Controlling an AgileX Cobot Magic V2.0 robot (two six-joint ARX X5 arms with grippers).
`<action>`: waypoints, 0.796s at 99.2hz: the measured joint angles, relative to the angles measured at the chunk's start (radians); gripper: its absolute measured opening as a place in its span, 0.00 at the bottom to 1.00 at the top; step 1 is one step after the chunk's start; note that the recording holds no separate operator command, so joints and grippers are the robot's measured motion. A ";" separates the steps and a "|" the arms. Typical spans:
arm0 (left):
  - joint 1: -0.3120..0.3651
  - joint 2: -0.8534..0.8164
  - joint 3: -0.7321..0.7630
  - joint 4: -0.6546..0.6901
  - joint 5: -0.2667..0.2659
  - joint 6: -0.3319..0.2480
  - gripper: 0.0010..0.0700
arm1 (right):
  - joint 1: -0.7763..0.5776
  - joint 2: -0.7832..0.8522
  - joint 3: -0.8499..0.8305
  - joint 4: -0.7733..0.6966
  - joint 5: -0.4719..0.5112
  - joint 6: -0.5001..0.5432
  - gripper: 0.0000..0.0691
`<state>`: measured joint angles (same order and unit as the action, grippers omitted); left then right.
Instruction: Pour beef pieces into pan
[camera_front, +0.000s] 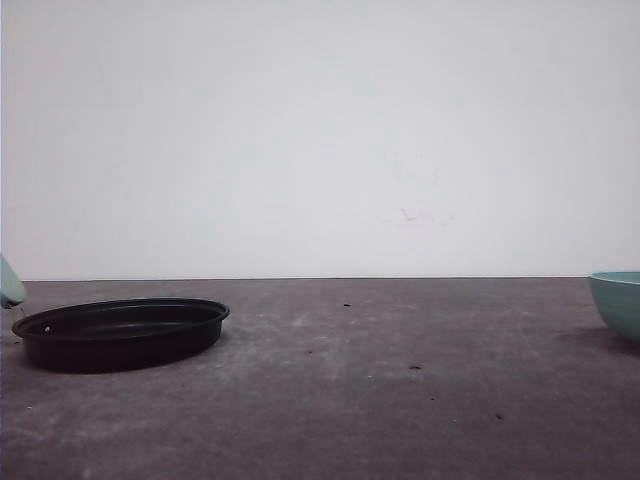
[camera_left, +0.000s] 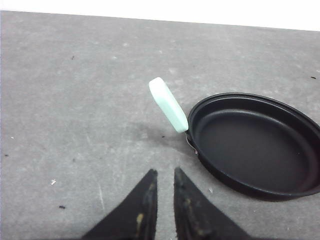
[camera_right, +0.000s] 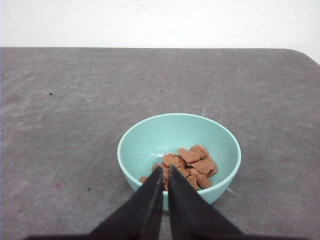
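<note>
Grey scuffed table (camera_front: 380, 400), white wall (camera_front: 320, 130) behind.

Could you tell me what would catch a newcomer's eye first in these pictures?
Probably the beef pieces, reddish-brown chunks heaped in the teal bowl at the table's right edge, just ahead of the right gripper. Next, the black pan on the left, empty, its mint handle angled up near the left gripper.
</note>
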<state>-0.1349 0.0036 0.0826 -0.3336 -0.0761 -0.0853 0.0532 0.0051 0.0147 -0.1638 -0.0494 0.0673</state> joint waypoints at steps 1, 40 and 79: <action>0.000 0.000 0.000 0.000 0.000 0.000 0.03 | 0.000 0.000 0.000 0.000 0.000 0.000 0.02; 0.000 0.000 0.000 0.000 0.023 -0.126 0.03 | 0.000 0.000 0.000 -0.006 0.005 0.091 0.02; 0.000 0.000 0.000 0.000 0.023 -0.275 0.03 | 0.000 0.003 0.000 -0.008 0.027 0.100 0.02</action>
<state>-0.1349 0.0040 0.0826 -0.3340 -0.0532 -0.3599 0.0532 0.0082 0.0151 -0.1722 -0.0227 0.1673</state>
